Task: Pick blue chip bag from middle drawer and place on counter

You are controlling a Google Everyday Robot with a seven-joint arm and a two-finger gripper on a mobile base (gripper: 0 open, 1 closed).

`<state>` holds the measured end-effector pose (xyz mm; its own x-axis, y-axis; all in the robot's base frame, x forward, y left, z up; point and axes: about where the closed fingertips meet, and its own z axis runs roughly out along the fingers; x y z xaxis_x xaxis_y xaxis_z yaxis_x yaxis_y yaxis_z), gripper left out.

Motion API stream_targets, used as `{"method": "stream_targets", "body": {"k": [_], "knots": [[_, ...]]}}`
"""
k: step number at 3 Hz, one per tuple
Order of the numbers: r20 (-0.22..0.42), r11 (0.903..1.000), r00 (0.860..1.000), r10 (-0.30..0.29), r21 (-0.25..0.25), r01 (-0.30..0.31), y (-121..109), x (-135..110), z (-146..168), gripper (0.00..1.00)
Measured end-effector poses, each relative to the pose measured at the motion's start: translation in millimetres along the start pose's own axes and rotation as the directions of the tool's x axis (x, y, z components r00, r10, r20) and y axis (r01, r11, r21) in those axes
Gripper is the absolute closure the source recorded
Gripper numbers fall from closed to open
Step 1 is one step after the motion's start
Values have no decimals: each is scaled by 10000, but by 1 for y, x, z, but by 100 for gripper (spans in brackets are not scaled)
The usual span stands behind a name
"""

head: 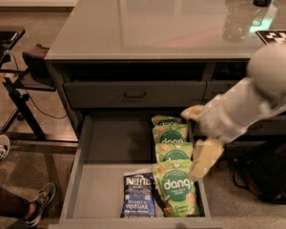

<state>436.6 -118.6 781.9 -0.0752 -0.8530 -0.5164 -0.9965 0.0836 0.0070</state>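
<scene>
In the middle drawer (109,144) the blue chip bag (138,195) lies lengthwise front-to-back, top rearward, gripper (199,136) spread over green bags (174,191).

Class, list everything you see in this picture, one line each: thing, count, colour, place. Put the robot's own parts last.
blue chip bag: one, dark navy, front of the middle drawer, left of the green bags
dang bags: four, green, in a row along the drawer's right side
middle drawer: one, grey, pulled open
upper drawer: one, grey with dark bar handle, closed
counter: one, glossy grey-green, on top
clear container: one, counter's right rear
shoes: two, dark and white, floor at left
black bag: one, floor at right
robot arm: one, white, from the right
end effector: one, cream, above the dang bags
</scene>
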Motion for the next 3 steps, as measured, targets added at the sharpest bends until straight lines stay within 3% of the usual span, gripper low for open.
{"method": "stream_targets", "body": {"k": [1, 2, 3], "knots": [[1703, 9943, 9843, 460, -1029, -287, 25, -8, 96, 0], [2053, 9813, 9749, 863, -1867, -476, 60, -19, 184, 0], [1818, 9739, 9799, 818, -2233, -398, 90, -35, 253, 0]]}}
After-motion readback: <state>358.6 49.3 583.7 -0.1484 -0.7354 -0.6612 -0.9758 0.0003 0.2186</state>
